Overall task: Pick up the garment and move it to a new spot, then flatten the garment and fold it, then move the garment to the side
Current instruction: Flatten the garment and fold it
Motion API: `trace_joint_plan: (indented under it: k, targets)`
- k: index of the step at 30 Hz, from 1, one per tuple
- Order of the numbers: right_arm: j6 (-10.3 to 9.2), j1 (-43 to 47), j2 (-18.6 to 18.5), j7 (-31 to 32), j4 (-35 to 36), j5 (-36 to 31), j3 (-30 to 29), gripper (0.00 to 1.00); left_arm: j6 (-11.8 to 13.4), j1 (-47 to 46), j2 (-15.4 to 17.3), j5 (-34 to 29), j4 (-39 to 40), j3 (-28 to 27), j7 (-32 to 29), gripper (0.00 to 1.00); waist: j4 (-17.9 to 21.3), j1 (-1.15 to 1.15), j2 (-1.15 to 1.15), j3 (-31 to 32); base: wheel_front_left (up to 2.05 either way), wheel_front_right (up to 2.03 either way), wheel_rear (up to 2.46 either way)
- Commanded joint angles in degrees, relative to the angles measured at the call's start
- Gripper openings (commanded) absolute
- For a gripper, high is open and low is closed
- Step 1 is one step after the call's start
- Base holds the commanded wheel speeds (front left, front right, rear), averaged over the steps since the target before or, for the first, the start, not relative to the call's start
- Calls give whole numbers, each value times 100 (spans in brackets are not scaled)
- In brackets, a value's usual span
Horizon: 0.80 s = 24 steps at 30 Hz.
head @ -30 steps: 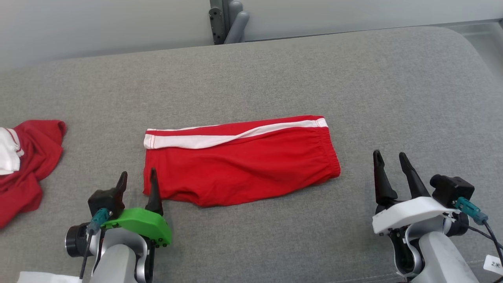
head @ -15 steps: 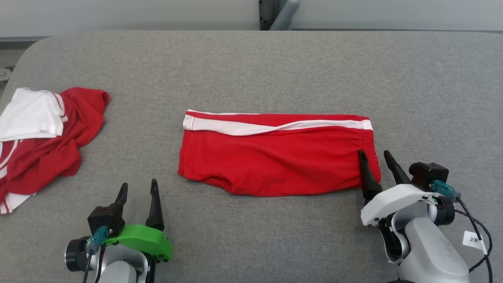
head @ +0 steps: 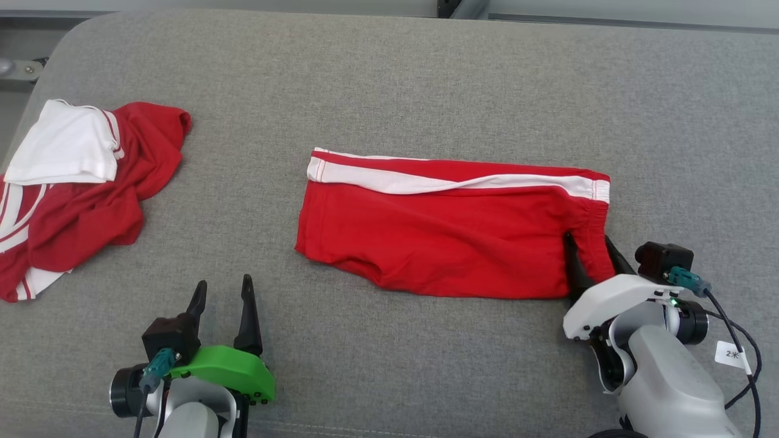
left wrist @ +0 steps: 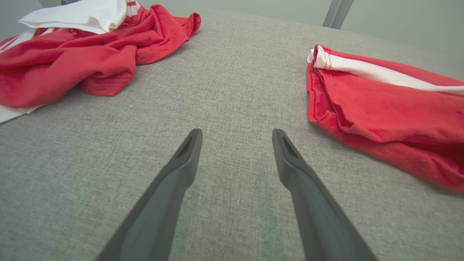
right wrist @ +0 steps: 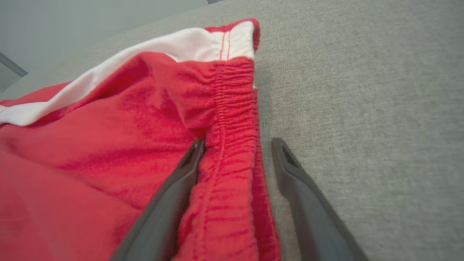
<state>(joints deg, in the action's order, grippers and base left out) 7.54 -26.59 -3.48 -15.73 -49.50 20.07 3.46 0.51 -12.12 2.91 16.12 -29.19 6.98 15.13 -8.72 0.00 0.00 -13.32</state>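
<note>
- Red shorts with a white side stripe lie folded flat near the middle of the grey fabric surface, with the elastic waistband towards the robot's right.
- Right pincer is spread wide at the near waistband corner. The gathered band lies between its fingers, one finger against the red cloth and the other over bare surface, so the cloth is not clamped.
- Left pincer is spread wide and empty over bare surface, apart from the shorts' leg hem.
- A crumpled red-and-white garment lies at the far left.
</note>
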Motion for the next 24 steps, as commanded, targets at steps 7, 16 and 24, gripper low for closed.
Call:
trace_joint_plan:
  k: [7,16,24]
  targets:
    - [-10,64,-60,97,-87,479,227,0,10,-60,5,17,-26,-20,-1,100,21,0,0,13,0,0,0]
    - [-10,-38,-486,60,512,786,160,0,-66,112,6,86,-132,-26,-1,100,198,0,0,183,0,0,0]
    - [-8,-143,-477,212,1407,1392,1365,0,-67,123,7,196,-188,166,-1,100,217,0,0,298,0,0,0]
